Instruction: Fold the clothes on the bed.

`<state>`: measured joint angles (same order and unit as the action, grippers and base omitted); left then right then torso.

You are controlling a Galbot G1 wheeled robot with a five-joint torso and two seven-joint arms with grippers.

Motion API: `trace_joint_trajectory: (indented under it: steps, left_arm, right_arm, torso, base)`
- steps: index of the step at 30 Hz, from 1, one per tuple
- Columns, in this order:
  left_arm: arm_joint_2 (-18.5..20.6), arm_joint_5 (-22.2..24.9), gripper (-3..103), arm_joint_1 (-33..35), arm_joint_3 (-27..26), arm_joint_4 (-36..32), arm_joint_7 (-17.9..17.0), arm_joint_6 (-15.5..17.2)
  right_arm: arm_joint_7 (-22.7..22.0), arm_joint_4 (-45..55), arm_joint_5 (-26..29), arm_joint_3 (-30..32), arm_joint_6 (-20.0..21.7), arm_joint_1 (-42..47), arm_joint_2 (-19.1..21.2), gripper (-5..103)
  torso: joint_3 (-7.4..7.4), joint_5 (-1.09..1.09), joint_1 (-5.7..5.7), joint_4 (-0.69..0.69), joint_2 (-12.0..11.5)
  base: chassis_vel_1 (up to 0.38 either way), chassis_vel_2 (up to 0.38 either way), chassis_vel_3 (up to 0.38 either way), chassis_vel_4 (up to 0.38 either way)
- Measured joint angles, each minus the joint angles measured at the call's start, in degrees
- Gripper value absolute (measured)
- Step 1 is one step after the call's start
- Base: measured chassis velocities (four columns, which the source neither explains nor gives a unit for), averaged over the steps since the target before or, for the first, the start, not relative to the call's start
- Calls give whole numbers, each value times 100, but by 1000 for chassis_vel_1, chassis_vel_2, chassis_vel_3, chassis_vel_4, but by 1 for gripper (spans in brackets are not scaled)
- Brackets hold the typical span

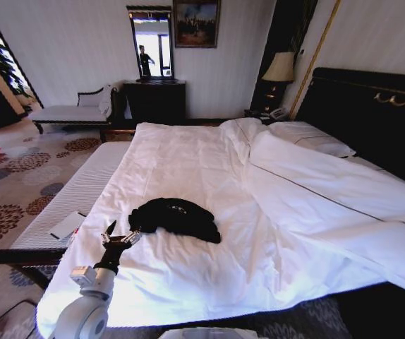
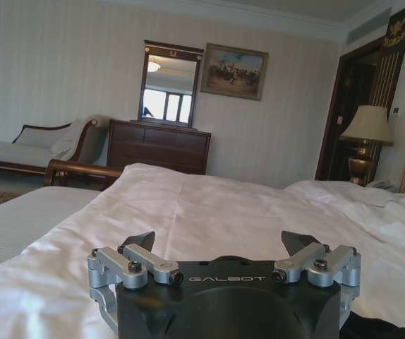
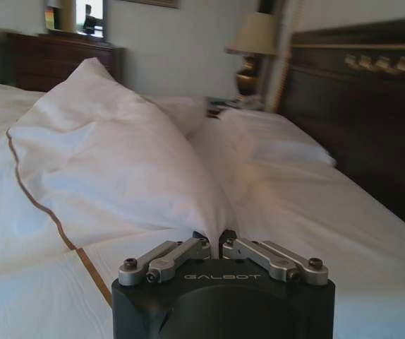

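Observation:
The clothes [image 1: 175, 216], a black T-shirt, lie crumpled in a heap on the bed [image 1: 188, 162], toward its near left part on the white sheet. My left gripper [image 1: 121, 234] hovers just left of the heap with its fingers open and nothing between them. In the left wrist view the same gripper [image 2: 220, 244] stands wide open over the sheet, and a corner of the black fabric [image 2: 389, 328] shows beside it. My right gripper [image 3: 212, 239] is shut, low over the white duvet [image 3: 118, 162] near the pillows, with the duvet's edge pinched between its fingers.
A dark headboard [image 1: 372, 116] rises along the bed's right side, with a lamp [image 1: 281, 68] by it. A striped white surface [image 1: 82, 187] with a notepad [image 1: 65, 226] runs along the bed's left. A dresser [image 1: 154, 100] and a bench [image 1: 72, 111] stand at the far wall.

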<state>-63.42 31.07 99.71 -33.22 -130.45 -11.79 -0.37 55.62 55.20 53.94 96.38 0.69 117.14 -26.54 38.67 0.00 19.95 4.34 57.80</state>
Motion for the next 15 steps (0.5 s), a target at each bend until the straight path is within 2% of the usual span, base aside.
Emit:
trace_joint_trajectory:
  steps: [8,9,12,15]
  left_arm:
    - [35,15,100,16,3,54,21,-31]
    - [39,16,100,-6,30,64,21,-33]
    - [40,16,100,-27,56,68,21,-34]
    - [44,15,100,-63,110,71,16,-34]
  right_arm:
    - [-17,-76,-113,213,-264,250,-721,2]
    - [-29,-64,-147,281,-310,283,-946,2]
    - [-44,-34,-155,332,-329,306,-1126,2]
    - [-127,270,-141,403,-343,487,-1730,2]
  torso:
    - [0,1,0,-4,0]
    - [0,1,0,-4,0]
    - [0,0,0,-4,0]
    - [0,1,1,-5,0]
  base:
    - [0,0,0,0]
    - [0,0,0,0]
    - [0,0,0,0]
    - [0,0,0,0]
